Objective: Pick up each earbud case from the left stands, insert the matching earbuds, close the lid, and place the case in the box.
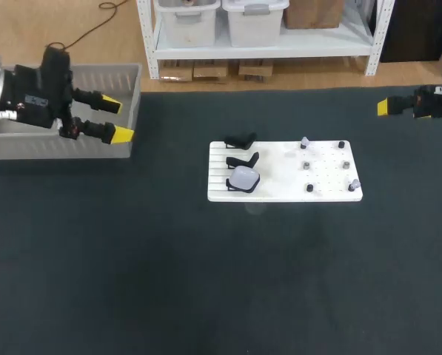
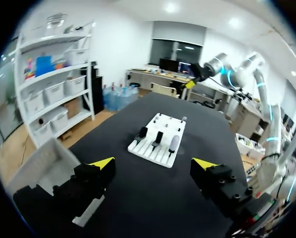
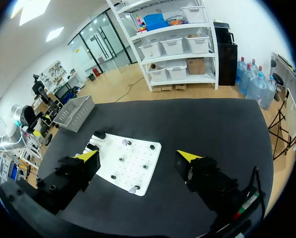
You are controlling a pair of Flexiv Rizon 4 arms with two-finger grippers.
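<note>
A white earbud case (image 1: pixel 244 178) rests on the nearest of three black stands (image 1: pixel 242 158) at the left end of a white board (image 1: pixel 280 177). Small earbuds (image 1: pixel 307 165) sit on pegs across the board's right half. My left gripper (image 1: pixel 115 118) hangs open over the right end of the grey box (image 1: pixel 65 111), holding nothing. At the table's far right, my right gripper (image 1: pixel 389 107) shows one yellow tip. The left wrist view has its open gripper (image 2: pixel 152 163) well short of the board (image 2: pixel 152 154) and case (image 2: pixel 173 144). The right gripper (image 3: pixel 139 155) is open high above the table.
The board lies mid-table on a dark mat (image 1: pixel 206 281), with the box (image 2: pixel 38 163) at the back left corner. In the right wrist view the box (image 3: pixel 76 111) lies past the board's stand end.
</note>
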